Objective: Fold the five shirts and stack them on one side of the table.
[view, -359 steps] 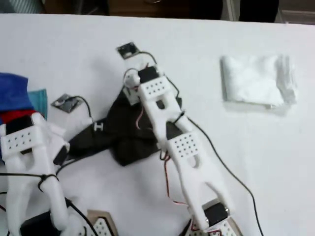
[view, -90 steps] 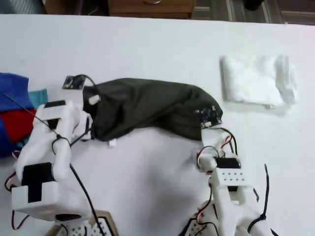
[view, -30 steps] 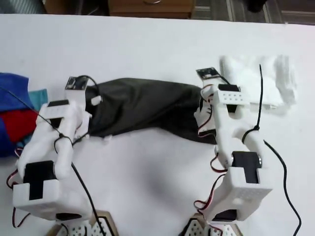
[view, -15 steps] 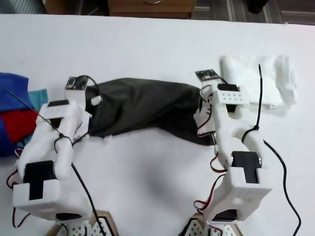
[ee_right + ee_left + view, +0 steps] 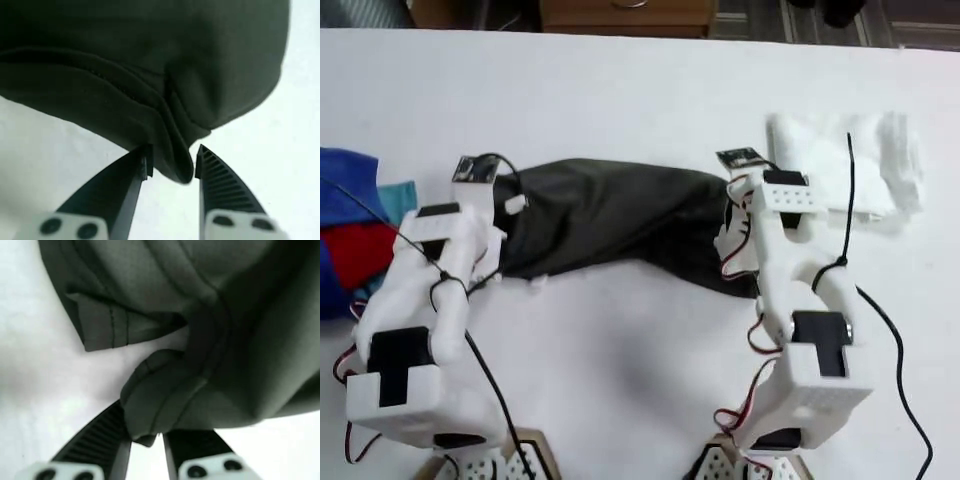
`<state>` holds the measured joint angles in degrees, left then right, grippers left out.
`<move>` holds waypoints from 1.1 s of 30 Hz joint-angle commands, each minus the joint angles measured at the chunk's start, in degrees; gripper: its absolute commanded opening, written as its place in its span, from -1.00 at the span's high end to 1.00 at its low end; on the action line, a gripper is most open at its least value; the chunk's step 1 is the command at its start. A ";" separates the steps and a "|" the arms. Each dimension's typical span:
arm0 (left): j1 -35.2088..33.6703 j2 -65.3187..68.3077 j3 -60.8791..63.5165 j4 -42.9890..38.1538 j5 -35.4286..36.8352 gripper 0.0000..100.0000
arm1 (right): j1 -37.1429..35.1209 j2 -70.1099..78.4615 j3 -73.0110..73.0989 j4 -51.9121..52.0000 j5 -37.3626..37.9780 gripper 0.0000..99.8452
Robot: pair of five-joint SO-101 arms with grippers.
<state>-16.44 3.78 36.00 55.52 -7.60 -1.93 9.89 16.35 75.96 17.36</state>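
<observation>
The left gripper [image 5: 146, 440] is closed on a folded hem of the dark shirt [image 5: 610, 212], with only a thin gap seen between the jaws. The right gripper [image 5: 172, 162] is set wider, its jaws pressed on either side of a thick fold at the shirt's other end. The shirt is stretched out in a long band across the middle of the table [image 5: 620, 90], between the two arms. Rows of seam stitching are seen on the cloth in the left wrist view. From above, both ends of the shirt are covered by the arms. A pile [image 5: 350, 225] of blue, red and teal cloth is cut off by the table's left edge; its garments cannot be counted. A folded white cloth [image 5: 840, 160] lies just beyond the right arm and is crossed by a black cable [image 5: 847, 190].
</observation>
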 commanded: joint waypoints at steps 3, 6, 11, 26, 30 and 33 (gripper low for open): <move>-0.62 -0.53 0.66 0.44 0.53 0.95 | -0.66 -6.73 -1.85 3.03 0.53 0.71; -0.62 -0.53 0.66 0.44 0.53 0.95 | -0.75 -6.73 -1.67 2.77 0.53 0.71; -0.62 -0.53 0.66 0.44 0.53 0.95 | -0.75 -6.73 0.79 -1.10 0.53 0.71; -0.62 -0.53 0.66 0.44 0.53 0.95 | 0.04 -7.43 3.25 -4.88 0.53 0.96; -0.53 -0.53 0.66 0.44 0.53 0.95 | 3.12 -11.30 0.00 -3.74 4.57 0.96; -0.53 -0.44 0.66 0.44 0.53 0.95 | 5.32 -17.10 -1.93 -2.15 8.44 0.96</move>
<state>-16.44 3.78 36.00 55.52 -7.60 1.23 0.13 17.67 72.53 22.64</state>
